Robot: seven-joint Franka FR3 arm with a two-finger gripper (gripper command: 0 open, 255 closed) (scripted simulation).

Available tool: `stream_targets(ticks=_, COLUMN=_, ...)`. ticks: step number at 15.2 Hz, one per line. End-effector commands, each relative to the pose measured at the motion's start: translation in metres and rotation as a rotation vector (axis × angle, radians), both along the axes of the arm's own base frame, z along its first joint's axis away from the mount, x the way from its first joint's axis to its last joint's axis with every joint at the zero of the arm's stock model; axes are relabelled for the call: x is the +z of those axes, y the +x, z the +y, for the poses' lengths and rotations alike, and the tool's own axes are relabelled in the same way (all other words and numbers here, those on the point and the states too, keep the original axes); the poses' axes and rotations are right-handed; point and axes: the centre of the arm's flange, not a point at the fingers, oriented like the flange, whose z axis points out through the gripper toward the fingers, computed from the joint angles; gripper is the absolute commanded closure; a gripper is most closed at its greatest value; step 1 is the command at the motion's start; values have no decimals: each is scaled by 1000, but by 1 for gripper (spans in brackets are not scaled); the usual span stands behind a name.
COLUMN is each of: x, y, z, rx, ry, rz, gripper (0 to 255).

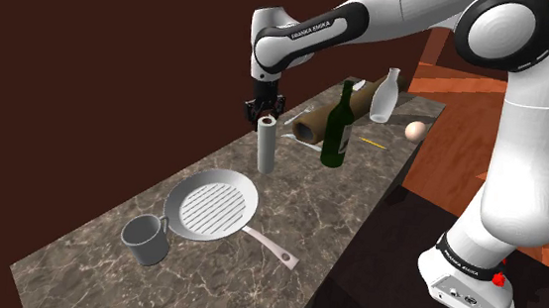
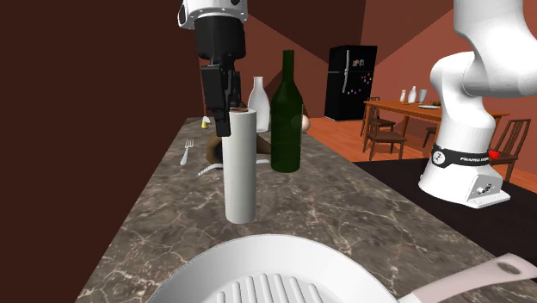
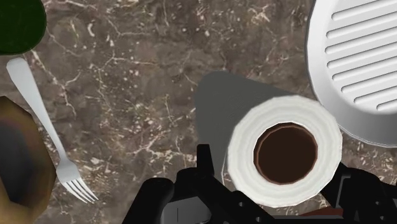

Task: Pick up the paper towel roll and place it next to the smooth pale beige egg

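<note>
The paper towel roll [image 1: 267, 144] [image 2: 241, 165] stands upright on the marble counter [image 1: 359, 199], white with a brown core [image 3: 284, 151]. My black gripper [image 1: 264, 111] [image 2: 222, 120] [image 3: 275, 173] hangs directly over its top end. The jaws are open, one finger on each side of the roll's upper rim, and they do not clasp it. The pale beige egg [image 1: 416, 131] lies near the counter's far end at the shoulder view's right, beyond a green bottle. In the second exterior view the egg [image 2: 305, 122] peeks out behind that bottle.
A green wine bottle [image 1: 338, 129] [image 2: 286, 112], a white bottle [image 1: 384, 94] [image 2: 258, 103] and a brown lying cylinder [image 1: 309, 127] stand between roll and egg. A fork [image 2: 186, 153] [image 3: 44, 121] lies nearby. A white grill pan [image 1: 214, 205] [image 3: 359, 63] and grey mug [image 1: 145, 238] sit nearer.
</note>
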Motion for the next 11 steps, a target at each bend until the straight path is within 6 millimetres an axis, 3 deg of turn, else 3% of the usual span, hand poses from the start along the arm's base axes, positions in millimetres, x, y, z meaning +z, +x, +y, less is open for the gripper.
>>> stream_targets(ticks=1, x=0, y=0, z=0, rx=1, ry=0, rz=1, gripper=255)
stream_targets(ticks=4, x=-1, y=0, z=1, rx=1, ry=0, rz=1, gripper=255)
stream_targets(ticks=11, x=36, y=0, z=1, rx=1, ry=0, rz=1, gripper=255)
